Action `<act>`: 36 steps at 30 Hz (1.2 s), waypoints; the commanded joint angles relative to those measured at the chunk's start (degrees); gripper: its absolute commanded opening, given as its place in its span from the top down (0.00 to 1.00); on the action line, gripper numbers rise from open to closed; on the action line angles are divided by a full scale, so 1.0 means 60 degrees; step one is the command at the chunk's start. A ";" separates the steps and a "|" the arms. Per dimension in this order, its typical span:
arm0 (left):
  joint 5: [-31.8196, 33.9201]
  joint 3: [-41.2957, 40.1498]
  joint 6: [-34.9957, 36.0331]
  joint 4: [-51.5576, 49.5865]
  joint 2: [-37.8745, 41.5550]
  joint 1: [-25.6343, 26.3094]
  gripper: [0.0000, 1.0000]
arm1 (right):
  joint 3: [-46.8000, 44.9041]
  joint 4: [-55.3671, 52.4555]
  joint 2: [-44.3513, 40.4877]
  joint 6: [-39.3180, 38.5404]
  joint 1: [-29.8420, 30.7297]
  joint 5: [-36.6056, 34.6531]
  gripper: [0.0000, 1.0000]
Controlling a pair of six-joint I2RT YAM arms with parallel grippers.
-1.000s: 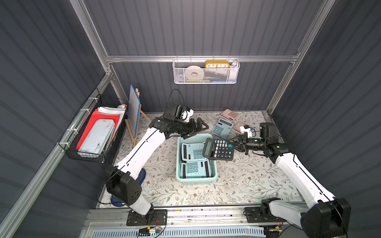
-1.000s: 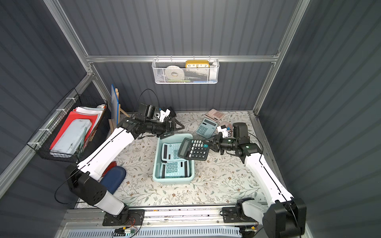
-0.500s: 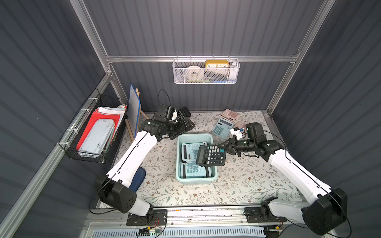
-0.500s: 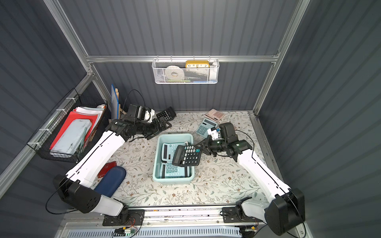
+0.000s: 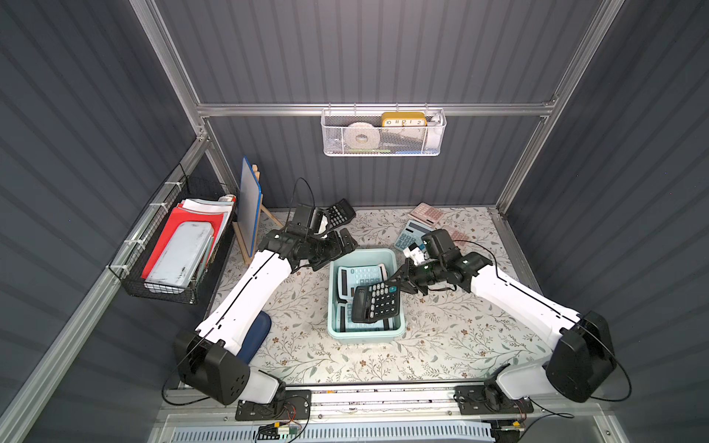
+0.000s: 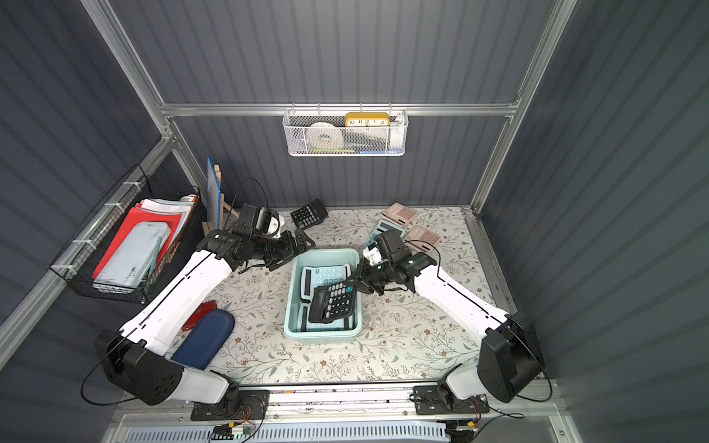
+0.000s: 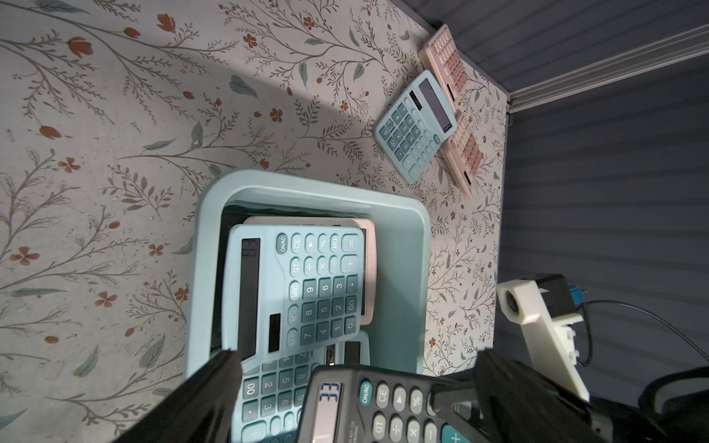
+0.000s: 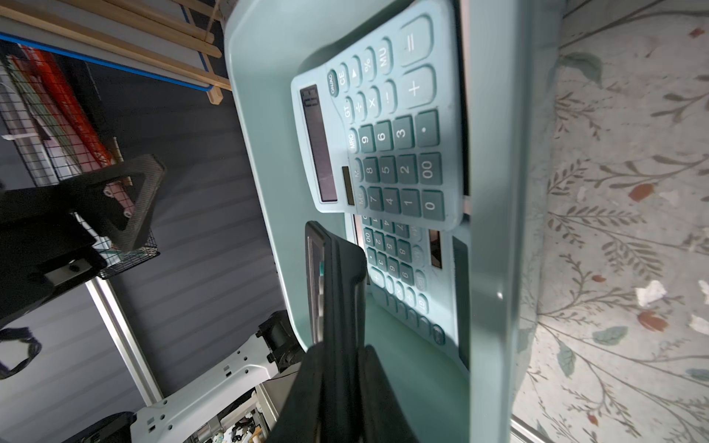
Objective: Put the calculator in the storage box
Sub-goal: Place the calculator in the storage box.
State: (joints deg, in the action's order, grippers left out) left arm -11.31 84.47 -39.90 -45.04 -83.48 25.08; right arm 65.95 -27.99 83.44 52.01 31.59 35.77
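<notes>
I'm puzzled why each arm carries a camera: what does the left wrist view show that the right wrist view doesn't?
Only left wrist: a pale blue plastic calculator and two pink ones lying on the floral tablecloth. Only right wrist: the black wire basket and wooden easel legs. Both: the pale mint-blue plastic storage box and the held black calculator.

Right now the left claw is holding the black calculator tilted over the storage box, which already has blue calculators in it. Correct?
Wrong arm: the right claw grips the black calculator, as both top views show. The left claw stands open and empty at the box's far end. The rest holds: the calculator hangs tilted over the storage box, which already has blue calculators in it.
</notes>
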 commanded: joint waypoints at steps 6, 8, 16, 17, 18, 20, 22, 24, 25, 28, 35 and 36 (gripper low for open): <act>0.0098 -0.0216 -0.0147 0.0036 0.0291 -0.0078 0.01 | 0.0968 -0.0264 0.1066 0.0105 0.0672 -0.0187 1.00; 0.0094 -0.0242 -0.0169 0.0050 0.0300 -0.0077 0.01 | 0.1140 -0.0382 0.1338 0.0085 0.0774 -0.0163 1.00; 0.0070 -0.0279 -0.0177 0.0155 0.0232 -0.0079 0.01 | 0.1690 -0.0882 0.2190 -0.0162 0.0914 -0.0142 1.00; 0.0060 -0.0281 -0.0178 0.0165 0.0211 -0.0079 0.01 | 0.1738 -0.0915 0.2270 -0.0177 0.0919 -0.0150 1.00; 0.0054 -0.0279 -0.0185 0.0174 0.0192 -0.0079 0.01 | 0.1764 -0.0905 0.2314 -0.0198 0.0939 -0.0182 1.00; 0.0039 -0.0250 -0.0162 0.0183 0.0142 -0.0079 0.01 | 0.1806 -0.0929 0.2395 -0.0263 0.0958 -0.0248 1.00; 0.0039 -0.0250 -0.0162 0.0196 0.0101 -0.0079 0.01 | 0.1814 -0.0893 0.2452 -0.0289 0.0960 -0.0321 1.00; 0.0011 -0.0249 -0.0162 0.0211 0.0064 -0.0079 0.01 | 0.1814 -0.0763 0.2478 -0.0297 0.0995 -0.0312 1.00; 0.0012 -0.0243 -0.0166 0.0225 0.0044 -0.0079 0.01 | 0.1811 -0.0663 0.2485 -0.0291 0.1011 -0.0308 1.00; -0.0046 -0.0222 -0.0147 0.0255 -0.0007 -0.0079 0.01 | 0.1839 -0.0336 0.2541 -0.0253 0.1125 -0.0236 1.00; -0.0158 -0.0127 -0.0038 0.0284 -0.0189 -0.0079 0.01 | 0.1769 -0.0086 0.2676 -0.0236 0.1383 -0.0249 1.00; -0.0178 -0.0108 -0.0019 0.0284 -0.0229 -0.0083 0.01 | 0.1750 -0.0095 0.2660 -0.0232 0.1405 -0.0274 1.00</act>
State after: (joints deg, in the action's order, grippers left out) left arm -11.44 83.70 -40.42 -43.68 -84.03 25.06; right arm 75.37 -29.54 98.85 51.11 39.51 33.76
